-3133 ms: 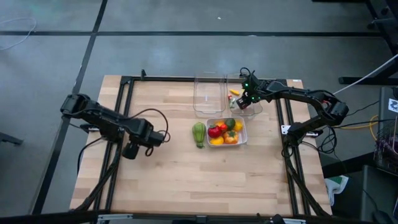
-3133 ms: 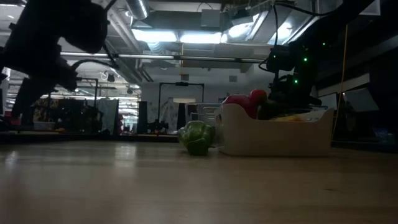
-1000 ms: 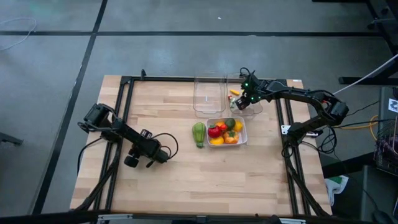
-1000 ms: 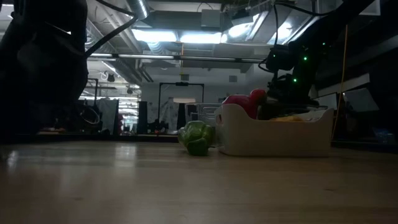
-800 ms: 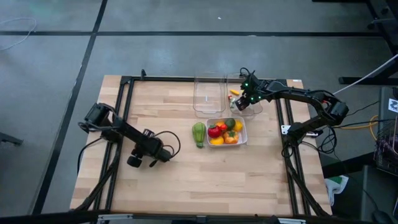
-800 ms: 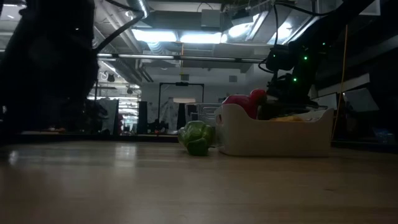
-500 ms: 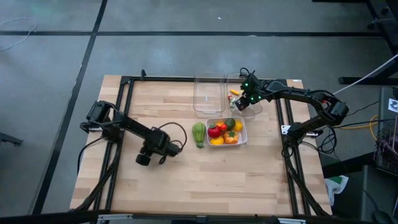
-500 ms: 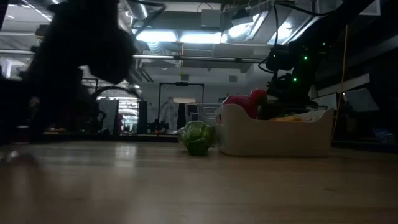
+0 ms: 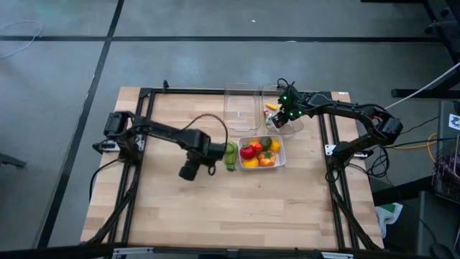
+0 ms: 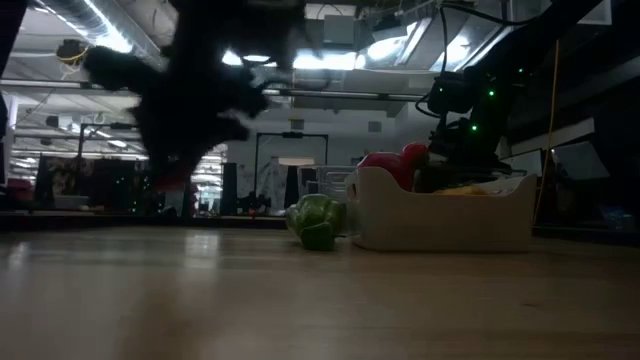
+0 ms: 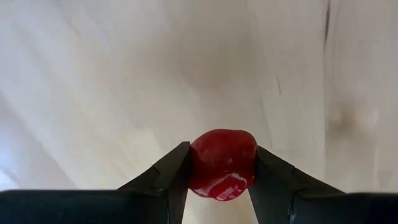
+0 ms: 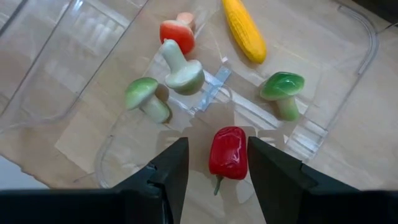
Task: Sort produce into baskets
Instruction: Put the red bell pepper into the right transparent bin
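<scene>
Left gripper (image 11: 221,186) clamps a red round piece (image 11: 222,163) – above bare wood, just left of the green ribbed one (image 9: 230,154). Clear tubs (image 9: 241,108) lie ahead toward the far edge. Right gripper (image 12: 217,180) hovers spread over the right clear tub (image 12: 348,99) – red pepper (image 12: 227,151) loose below.

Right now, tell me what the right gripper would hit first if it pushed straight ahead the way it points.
The right gripper points down into a clear basket. First in line is likely the red pepper between its open fingers, though depth is unclear.
</scene>
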You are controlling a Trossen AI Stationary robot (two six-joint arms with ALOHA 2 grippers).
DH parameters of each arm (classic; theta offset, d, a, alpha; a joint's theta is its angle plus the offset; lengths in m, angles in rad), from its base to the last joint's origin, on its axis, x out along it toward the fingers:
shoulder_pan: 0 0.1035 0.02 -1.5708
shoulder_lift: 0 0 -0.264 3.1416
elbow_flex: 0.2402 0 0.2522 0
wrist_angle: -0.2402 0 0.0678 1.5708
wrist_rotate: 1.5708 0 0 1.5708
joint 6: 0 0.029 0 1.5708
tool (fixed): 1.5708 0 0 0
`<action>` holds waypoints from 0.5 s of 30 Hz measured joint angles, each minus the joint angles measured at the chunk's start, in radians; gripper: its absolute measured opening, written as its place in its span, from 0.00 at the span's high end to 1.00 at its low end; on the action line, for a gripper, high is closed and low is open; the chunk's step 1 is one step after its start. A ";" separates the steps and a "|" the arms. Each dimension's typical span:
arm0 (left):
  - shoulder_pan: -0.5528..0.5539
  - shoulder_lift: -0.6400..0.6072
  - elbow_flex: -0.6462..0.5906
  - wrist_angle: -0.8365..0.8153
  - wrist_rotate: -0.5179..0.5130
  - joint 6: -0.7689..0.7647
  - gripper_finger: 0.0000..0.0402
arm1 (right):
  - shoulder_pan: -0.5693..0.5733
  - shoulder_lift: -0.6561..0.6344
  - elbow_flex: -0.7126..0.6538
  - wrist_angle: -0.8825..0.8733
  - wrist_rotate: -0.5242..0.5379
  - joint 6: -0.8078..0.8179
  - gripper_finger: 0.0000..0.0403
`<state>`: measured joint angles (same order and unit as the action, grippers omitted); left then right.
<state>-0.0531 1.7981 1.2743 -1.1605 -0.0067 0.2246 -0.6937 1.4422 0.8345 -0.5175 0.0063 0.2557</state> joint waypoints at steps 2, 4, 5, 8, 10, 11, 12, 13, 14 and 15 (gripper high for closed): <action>0.023 0.000 0.043 0.035 0.001 0.023 0.66 | 0.000 0.000 0.000 0.000 0.000 0.000 0.59; 0.046 0.000 0.077 0.092 0.001 0.042 0.66 | 0.000 0.000 0.000 0.000 0.000 0.000 0.59; 0.057 0.000 0.090 0.127 0.001 0.045 0.66 | 0.000 0.000 0.000 0.000 0.000 0.000 0.59; 0.086 0.000 0.115 0.236 0.000 0.046 0.65 | 0.000 0.000 0.000 -0.001 0.000 0.000 0.59; 0.100 0.000 0.119 0.299 0.000 0.046 0.65 | 0.000 0.000 0.000 -0.003 0.000 0.000 0.59; 0.105 0.000 0.119 0.315 0.000 0.046 0.65 | 0.000 0.000 0.000 -0.003 0.000 0.000 0.59; 0.109 0.000 0.118 0.327 0.000 0.046 0.65 | 0.000 0.000 0.000 -0.005 0.000 0.000 0.59; 0.111 0.000 0.118 0.340 0.000 0.047 0.65 | 0.000 0.000 0.000 -0.007 0.000 0.000 0.59; 0.113 0.000 0.118 0.352 0.000 0.051 0.65 | 0.000 0.000 0.000 -0.007 0.000 0.000 0.59; 0.114 0.000 0.118 0.365 0.000 0.058 0.65 | 0.000 0.000 0.000 -0.007 -0.001 0.000 0.59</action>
<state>0.0612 1.7981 1.3926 -0.7955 -0.0067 0.2829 -0.6941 1.4422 0.8345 -0.5245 0.0056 0.2554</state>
